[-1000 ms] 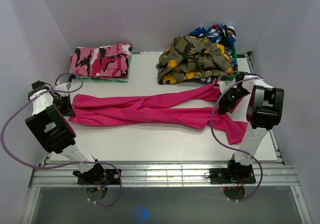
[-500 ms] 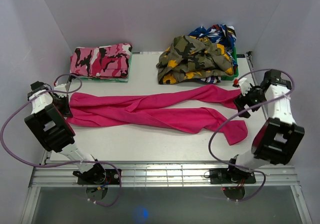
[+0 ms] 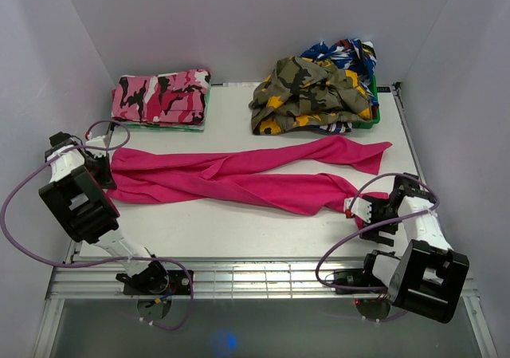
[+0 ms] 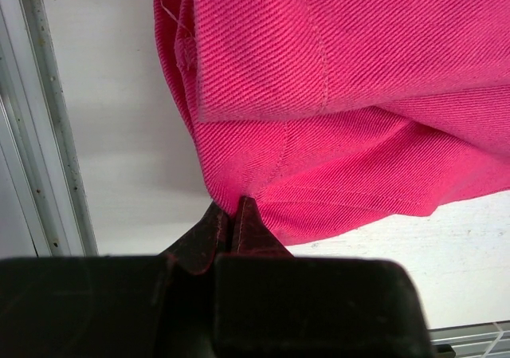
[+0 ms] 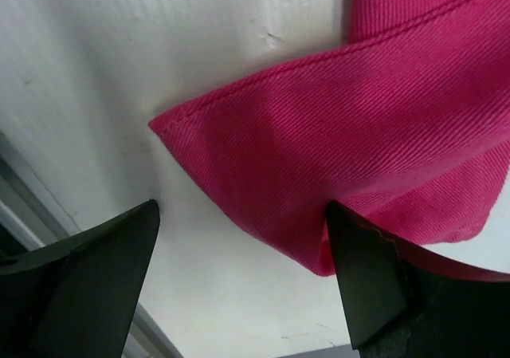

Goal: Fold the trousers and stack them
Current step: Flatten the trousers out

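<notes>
From above, shows the trousers (image 3: 239,175) stretched left to right across the table (image 3: 239,230), legs side by side, with the left gripper (image 3: 106,167) at their left end and the right gripper (image 3: 357,209) at the near leg's cuff. From the left wrist, shows jaws pinched tight on the fabric's edge. From the right wrist, shows jaws spread wide either side of the cuff corner lying flat on the table, gripping nothing.

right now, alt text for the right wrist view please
A hemmed corner of the pink trousers lies on the white table, between two dark, wide-open fingers at the bottom of the frame. Nothing is gripped.
</notes>
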`<state>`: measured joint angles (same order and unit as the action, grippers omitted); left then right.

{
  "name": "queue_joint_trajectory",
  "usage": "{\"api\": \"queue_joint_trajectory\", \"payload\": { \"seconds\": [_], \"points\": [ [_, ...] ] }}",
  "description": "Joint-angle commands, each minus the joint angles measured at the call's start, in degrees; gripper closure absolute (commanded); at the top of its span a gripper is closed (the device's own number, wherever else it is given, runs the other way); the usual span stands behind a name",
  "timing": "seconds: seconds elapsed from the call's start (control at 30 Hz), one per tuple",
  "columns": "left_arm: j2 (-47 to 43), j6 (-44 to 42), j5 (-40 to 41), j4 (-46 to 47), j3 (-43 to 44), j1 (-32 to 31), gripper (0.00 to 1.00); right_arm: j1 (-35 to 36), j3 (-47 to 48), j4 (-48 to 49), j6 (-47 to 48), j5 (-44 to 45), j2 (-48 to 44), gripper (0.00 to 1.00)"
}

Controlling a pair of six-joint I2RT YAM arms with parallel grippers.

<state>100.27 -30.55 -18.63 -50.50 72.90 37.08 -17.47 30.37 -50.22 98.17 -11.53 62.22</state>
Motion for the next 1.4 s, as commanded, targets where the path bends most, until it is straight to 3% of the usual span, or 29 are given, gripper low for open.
{"api": "queue_joint_trajectory", "payload": {
  "seconds": [0.0, 0.07, 0.1, 0.17, 0.2, 0.23, 0.27, 0.3, 0.37, 0.5, 0.7, 0.9, 0.93, 0.97, 1.07, 1.1, 1.2, 1.37],
  "points": [
    [-0.1, 0.9, -1.4, 1.0, 0.7, 0.3, 1.00, 1.7, -2.4, 14.7, 4.1, 0.5, 3.4, 0.10],
    [0.2, 1.2, -1.4, 1.0, 0.8, 0.4, 1.00, 2.4, -3.1, 18.7, 2.6, -0.5, 6.5, 0.06],
    [0.2, 1.3, -1.3, 1.1, 0.8, 0.4, 1.00, 2.9, -3.0, 19.2, 2.0, -0.7, 7.6, 0.12],
    [0.5, 1.5, -1.1, 1.2, 1.0, 0.4, 1.00, 3.3, -0.9, 18.1, -1.6, -1.0, 9.9, 0.38],
    [0.5, 1.4, -1.1, 1.1, 1.2, 0.4, 1.00, 3.3, 0.8, 16.0, -2.9, -2.3, 10.5, 0.64],
    [0.6, 1.4, -1.0, 1.1, 1.3, 0.4, 1.00, 3.2, 2.9, 13.4, -4.8, -3.2, 11.1, 0.79],
    [0.8, 1.3, -0.9, 1.1, 1.4, 0.4, 1.00, 1.6, 8.5, 7.0, -8.1, -4.7, 11.1, 0.90],
    [0.9, 1.2, -0.8, 1.1, 1.5, 0.4, 1.00, 0.3, 12.0, 3.2, -9.3, -9.6, 11.1, 0.92],
    [1.5, 1.0, -0.4, 1.2, 1.6, 0.4, 1.00, -3.2, 23.7, -9.0, -12.0, -17.4, 12.0, 0.92],
    [1.9, 0.9, 0.3, 1.7, 1.4, 0.4, 1.00, -9.0, 43.2, -24.6, -18.0, -28.1, 19.9, 0.92],
    [2.5, 1.9, 1.3, 2.2, 1.9, 0.4, 1.00, -13.5, 53.5, -23.2, -37.6, -28.9, 43.8, 0.92],
    [3.8, 2.4, 1.4, 1.5, 3.5, 0.4, 1.00, -16.1, 51.5, -9.0, -48.3, -21.0, 50.2, 0.92],
    [4.0, 2.3, 1.4, 1.5, 3.6, 0.4, 1.00, -16.1, 50.5, -8.1, -49.0, -19.6, 50.3, 0.88],
    [4.3, 2.3, 1.5, 1.6, 3.6, 0.4, 1.00, -16.1, 50.0, -7.4, -49.2, -17.1, 50.2, 0.69],
    [4.4, 2.5, 0.9, 1.5, 3.6, 0.4, 1.00, -16.5, 47.1, -5.3, -45.3, -14.2, 46.3, 0.40],
    [4.4, 2.5, 0.8, 1.5, 3.6, 0.4, 1.00, -16.8, 46.8, -4.7, -43.8, -13.9, 43.3, 0.22],
    [4.3, 2.5, 0.8, 1.5, 3.1, 0.4, 1.00, -17.5, 46.0, -4.0, -34.7, -14.1, 36.6, 0.11],
    [3.7, 2.2, 0.7, 1.4, 2.6, 0.4, 1.00, -17.6, 40.0, -4.9, -16.2, -17.4, 27.2, 0.11]
  ]
}}
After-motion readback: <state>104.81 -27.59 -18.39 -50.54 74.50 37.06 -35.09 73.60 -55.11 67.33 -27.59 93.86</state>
